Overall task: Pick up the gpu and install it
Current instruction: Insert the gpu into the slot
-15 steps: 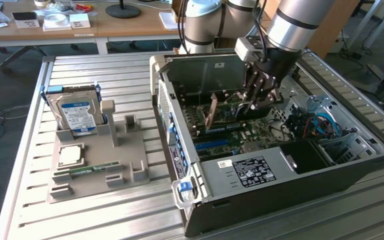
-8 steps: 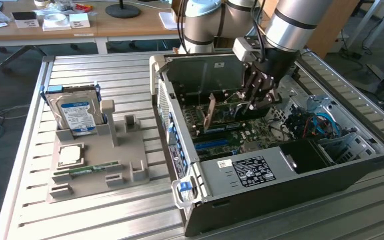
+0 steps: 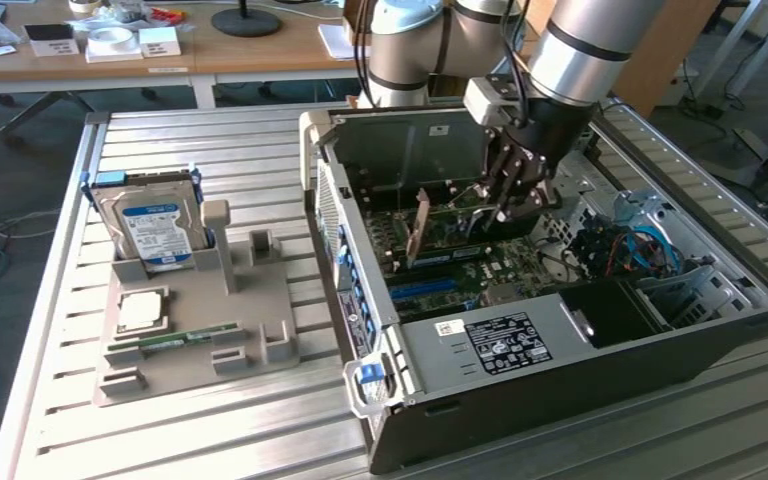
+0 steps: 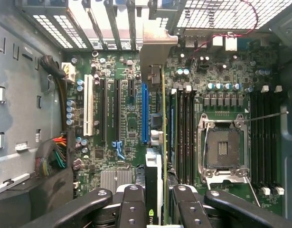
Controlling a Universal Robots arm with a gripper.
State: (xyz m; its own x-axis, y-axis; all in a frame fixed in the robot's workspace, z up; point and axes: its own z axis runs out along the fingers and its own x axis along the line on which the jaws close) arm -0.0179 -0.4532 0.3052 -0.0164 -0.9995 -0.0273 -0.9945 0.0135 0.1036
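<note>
In the wrist view the gpu [image 4: 163, 142] is seen edge-on as a thin card, with its silver end bracket [image 4: 156, 50] toward the case's slotted rear wall. My gripper [image 4: 160, 211] is shut on it, one black finger on each side of the card. The card hangs over the motherboard [image 4: 122, 118], its edge running just beside the long blue slot [image 4: 145, 114]; whether it touches the board I cannot tell. In the exterior view my gripper [image 3: 508, 200] reaches down into the open computer case [image 3: 357, 250], with the brownish gpu [image 3: 419, 232] standing upright below it.
Inside the case are the CPU socket [image 4: 224, 149], memory slots [image 4: 186, 137], cable bundles [image 4: 53, 154] and a power supply [image 3: 498, 340]. On the exterior view's left, a grey fixture [image 3: 184, 330] holds a blue-labelled hard drive [image 3: 155, 225], a CPU [image 3: 141, 308] and a green memory stick [image 3: 187, 337].
</note>
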